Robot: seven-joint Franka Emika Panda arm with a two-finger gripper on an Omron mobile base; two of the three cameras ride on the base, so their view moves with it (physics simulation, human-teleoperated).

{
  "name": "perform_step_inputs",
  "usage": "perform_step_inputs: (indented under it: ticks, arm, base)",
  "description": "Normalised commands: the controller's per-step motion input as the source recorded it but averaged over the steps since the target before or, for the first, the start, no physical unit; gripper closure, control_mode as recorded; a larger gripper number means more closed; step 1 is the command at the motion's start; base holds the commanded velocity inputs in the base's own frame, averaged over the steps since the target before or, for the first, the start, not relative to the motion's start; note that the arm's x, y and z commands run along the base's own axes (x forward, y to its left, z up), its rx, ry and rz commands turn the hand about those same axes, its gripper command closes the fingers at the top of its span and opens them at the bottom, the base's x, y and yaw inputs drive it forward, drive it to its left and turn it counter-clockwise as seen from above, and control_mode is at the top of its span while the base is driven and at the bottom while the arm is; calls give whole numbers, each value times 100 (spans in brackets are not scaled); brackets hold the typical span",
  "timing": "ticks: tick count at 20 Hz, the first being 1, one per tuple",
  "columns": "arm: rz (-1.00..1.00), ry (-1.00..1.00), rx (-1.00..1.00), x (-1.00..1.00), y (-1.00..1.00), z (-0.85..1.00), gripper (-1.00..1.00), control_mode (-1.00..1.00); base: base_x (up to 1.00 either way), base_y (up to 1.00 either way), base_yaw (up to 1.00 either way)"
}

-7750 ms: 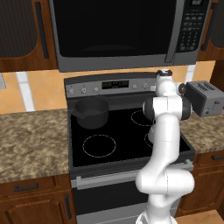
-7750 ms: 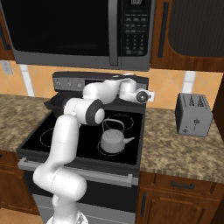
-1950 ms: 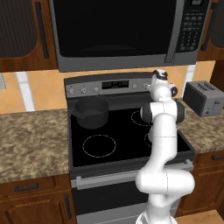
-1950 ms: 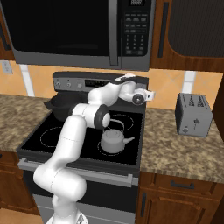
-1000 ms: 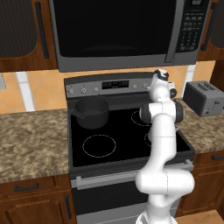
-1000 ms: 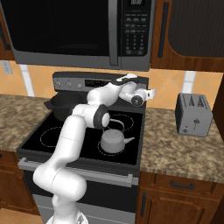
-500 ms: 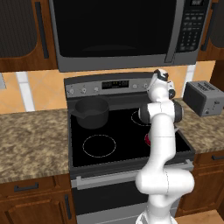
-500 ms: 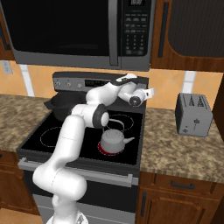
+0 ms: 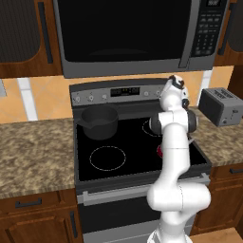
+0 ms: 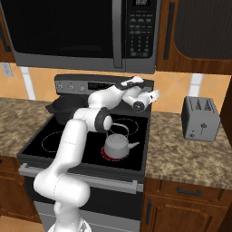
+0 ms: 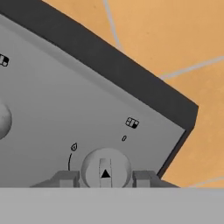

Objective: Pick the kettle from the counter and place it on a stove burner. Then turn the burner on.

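- no brand or readable writing anywhere; stove panel (image 11: 65, 113) carries just small icons by the knob: a tiny four-square burner diagram, a small "0"-like mark, a flame-like symbol with a curved line beside it; the microwave (image 10: 86, 34) keypad is too small to read
- knob (image 11: 105, 168) is grey and round, with a raised bar and a black triangle on it
- hand (image 11: 105, 177) is up at the right end of the stove's back panel; its two fingertips (image 11: 65, 178) sit one each side of that knob, close against it; hand partly closed around the knob, looks clamped on it, actual contact hard to confirm
- in the right base view the hand (image 10: 146, 97) sits at the panel's right end, with the arm stretched over the cooktop
- kettle (image 10: 118, 145) stands upright on the front right stove burner (image 10: 105, 156) of the black cooktop (image 10: 54, 136); a red glow rings its base; spout points right; nothing grips it
- in the left base view a bit of red glow (image 9: 159, 151) shows beside the arm, which hides the kettle itself
- dark saucepan (image 9: 99, 121) on the back left burner; white ring (image 9: 107, 157) in front of it is bare
- grey toaster (image 10: 200, 118) on the granite worktop (image 10: 190, 156) right of the stove, well apart from the kettle
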Motion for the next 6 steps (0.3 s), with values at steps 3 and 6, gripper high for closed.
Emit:
perform_step_inputs:
  ticks: [3, 6]
  arm:
    - [0, -2, -18, 0, 0, -1, 100, -100]
    - [-1, -2, -18, 0, 0, 0, 100, -100]
  base:
    - [0, 0, 0]
    - [0, 0, 0]
